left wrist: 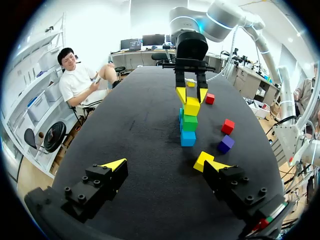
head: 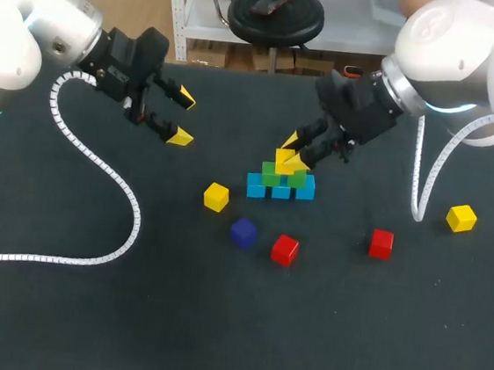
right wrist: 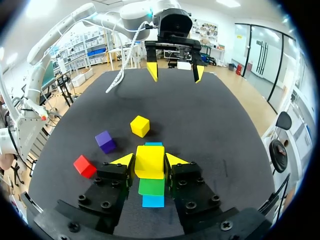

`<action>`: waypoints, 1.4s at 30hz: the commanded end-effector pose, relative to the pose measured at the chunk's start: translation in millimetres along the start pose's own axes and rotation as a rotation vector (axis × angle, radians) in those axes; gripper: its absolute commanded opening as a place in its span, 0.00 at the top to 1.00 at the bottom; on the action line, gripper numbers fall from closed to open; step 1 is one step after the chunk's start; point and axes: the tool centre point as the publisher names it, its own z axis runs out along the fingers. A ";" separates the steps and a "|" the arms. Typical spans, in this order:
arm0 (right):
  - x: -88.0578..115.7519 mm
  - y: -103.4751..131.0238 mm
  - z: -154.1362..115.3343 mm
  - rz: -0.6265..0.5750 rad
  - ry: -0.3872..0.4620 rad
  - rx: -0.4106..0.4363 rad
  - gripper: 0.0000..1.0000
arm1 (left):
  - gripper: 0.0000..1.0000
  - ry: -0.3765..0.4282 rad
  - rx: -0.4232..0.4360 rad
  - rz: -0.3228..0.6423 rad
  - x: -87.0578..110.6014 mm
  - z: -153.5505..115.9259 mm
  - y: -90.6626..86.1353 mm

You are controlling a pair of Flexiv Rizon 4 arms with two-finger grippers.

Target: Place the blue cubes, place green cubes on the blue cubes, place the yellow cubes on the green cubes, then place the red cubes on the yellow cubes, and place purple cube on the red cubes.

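Yellow cube tight between the fingers of our right gripper, atop the green cubes; left gripper aloft, fingers wide.

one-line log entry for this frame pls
right gripper: shut on yellow cube, on green cubes | left gripper: open, above table | loose: two red cubes, two spare yellow cubes, purple cube
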 end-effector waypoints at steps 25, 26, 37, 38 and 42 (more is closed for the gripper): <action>-5.7 0.4 -8.5 -0.023 -0.012 0.019 1.00 | 0.00 0.002 0.005 0.001 -0.1 0.2 2.3; -5.2 0.8 -8.5 -0.023 -0.011 0.018 1.00 | 0.00 0.002 0.005 0.001 -0.1 0.2 2.3; -4.1 1.5 -3.1 -0.016 0.000 0.003 1.00 | 0.00 0.002 0.005 0.001 -0.1 0.2 2.3; -4.0 1.4 -2.8 -0.016 0.001 0.003 1.00 | 0.00 0.002 0.005 0.001 -0.1 0.2 2.3; -3.2 1.1 -1.4 -0.014 0.007 0.000 1.00 | 0.00 0.002 0.005 0.001 -0.1 0.2 2.3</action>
